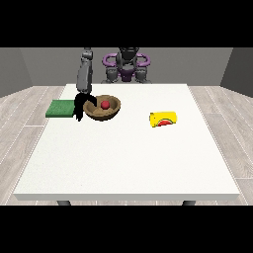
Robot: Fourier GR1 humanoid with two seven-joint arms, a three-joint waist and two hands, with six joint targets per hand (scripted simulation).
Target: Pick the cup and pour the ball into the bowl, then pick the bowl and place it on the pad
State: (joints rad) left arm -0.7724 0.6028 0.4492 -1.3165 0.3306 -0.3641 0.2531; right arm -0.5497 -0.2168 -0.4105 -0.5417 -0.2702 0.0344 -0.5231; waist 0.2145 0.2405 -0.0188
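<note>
yellow cup (pixel 163 119) with a watermelon picture lies on its side, the thing nearest the camera, alone on the right half of the white table (pixel 128 163) and well apart from everything else.

at the view's left, the black hand (pixel 80 106) hangs from a grey forearm that comes down steeply from the robot's shoulder. its fingers point downward and sit against the left rim of the brown wooden bowl (pixel 103 108); whether they curl round the rim or only touch it cannot be told. the other hand does not show.

inside the bowl rests the red ball (pixel 105 104), a little right of centre. the bowl stands upright on the table, in the far left part.

just left of the hand lies the green pad (pixel 61 108), flat, reaching the table's left edge, close to the bowl with only the hand between them.

broad bare tabletop stretches from the bowl and cup to the near edge, and between bowl and cup.
</note>
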